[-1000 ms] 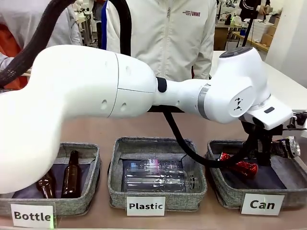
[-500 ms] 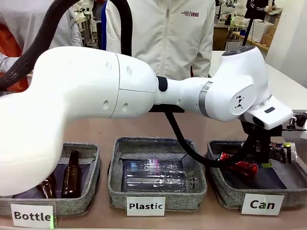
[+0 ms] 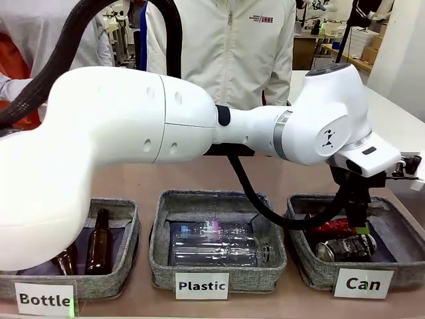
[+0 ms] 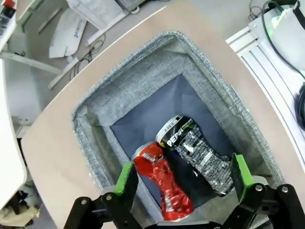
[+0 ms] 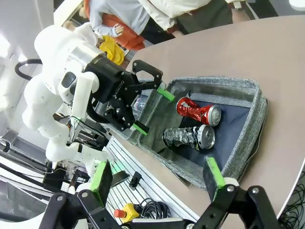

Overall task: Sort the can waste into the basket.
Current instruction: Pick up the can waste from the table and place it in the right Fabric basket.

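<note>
Left arm (image 3: 133, 133) blocks much of your front view; far table and person's lower body hidden behind it. Basket (image 3: 312, 266) labelled "Can": your front view shows good part of red can (image 3: 332, 227) behind black can (image 3: 345, 248). Both cans lie side by side, touching, on dark lining; bare lining beyond them toward far wall. Left gripper (image 4: 183, 179) hangs above them, jaws wide, holding nothing. Right gripper (image 5: 157, 179) spread wide, empty, beside basket rim.

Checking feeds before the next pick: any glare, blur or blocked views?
Front view: the white left arm blocks much of the table. Left wrist view: sharp, glints on the crushed red can and crushed black can. Right wrist view: wide-angle bending, grey woven basket clear.
</note>
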{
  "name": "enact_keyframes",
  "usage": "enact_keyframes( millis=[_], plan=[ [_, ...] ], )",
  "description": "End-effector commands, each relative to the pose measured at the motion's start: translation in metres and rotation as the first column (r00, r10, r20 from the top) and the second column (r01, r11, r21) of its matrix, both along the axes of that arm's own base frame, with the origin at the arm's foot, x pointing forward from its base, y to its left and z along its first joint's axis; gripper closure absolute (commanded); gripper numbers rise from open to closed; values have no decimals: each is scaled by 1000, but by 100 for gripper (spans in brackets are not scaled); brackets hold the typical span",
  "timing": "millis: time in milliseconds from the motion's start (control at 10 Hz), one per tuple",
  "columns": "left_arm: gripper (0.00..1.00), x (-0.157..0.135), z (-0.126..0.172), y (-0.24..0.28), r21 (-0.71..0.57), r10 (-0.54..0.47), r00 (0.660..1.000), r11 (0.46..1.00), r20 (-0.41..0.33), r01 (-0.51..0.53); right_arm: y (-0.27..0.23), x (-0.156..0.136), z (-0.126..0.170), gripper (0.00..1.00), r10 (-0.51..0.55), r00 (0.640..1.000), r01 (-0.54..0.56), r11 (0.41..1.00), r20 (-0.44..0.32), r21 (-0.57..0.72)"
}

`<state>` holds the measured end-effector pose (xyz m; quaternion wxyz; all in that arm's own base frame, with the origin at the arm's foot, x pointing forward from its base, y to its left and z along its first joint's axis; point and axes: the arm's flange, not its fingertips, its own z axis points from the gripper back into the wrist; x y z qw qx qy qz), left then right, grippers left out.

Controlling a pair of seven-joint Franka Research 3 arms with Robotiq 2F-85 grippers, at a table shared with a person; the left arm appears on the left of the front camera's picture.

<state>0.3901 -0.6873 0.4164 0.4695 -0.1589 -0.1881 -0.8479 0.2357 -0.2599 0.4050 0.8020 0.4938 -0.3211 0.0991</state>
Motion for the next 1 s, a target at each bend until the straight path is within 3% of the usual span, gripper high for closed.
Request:
enact_keyframes(
  millis=[0, 200, 400, 500, 600, 700, 800, 900],
  plan=[
    [0, 12, 10, 10, 44, 42, 998, 998, -36, -40, -1, -1, 7, 0, -6, 1000, 6, 1000, -20, -4],
    [0, 15, 31, 62, 39, 81, 996, 996, -47, -79, 10, 12, 4, 0, 21, 1000, -21, 999, -16, -37],
    [0, 15, 62, 146, 5, 124, 987, 992, -103, -125, 42, 42, 19, 0, 85, 996, -86, 995, -21, -56],
    [0, 12, 78, 195, -37, 82, 983, 995, -162, -89, 63, 62, 27, 0, 114, 993, -115, 992, -29, -48],
    [0, 8, 91, 257, -87, 136, 972, 984, -189, -155, 93, 84, 36, 0, 113, 992, -115, 993, -56, -38],
    [0, 4, 96, 316, -110, 254, 943, 953, -214, -281, 122, 99, 43, 0, 153, 986, -153, 988, -65, 5],
    [0, 1, 103, 374, -93, 349, 872, 911, -344, -402, 154, 112, 46, 0, 178, 982, -174, 983, -69, 53],
    [0, 5, 110, 431, -90, 434, 726, 825, -534, -559, 187, 125, 48, 0, 189, 979, -185, 981, -70, 63]
  ],
)
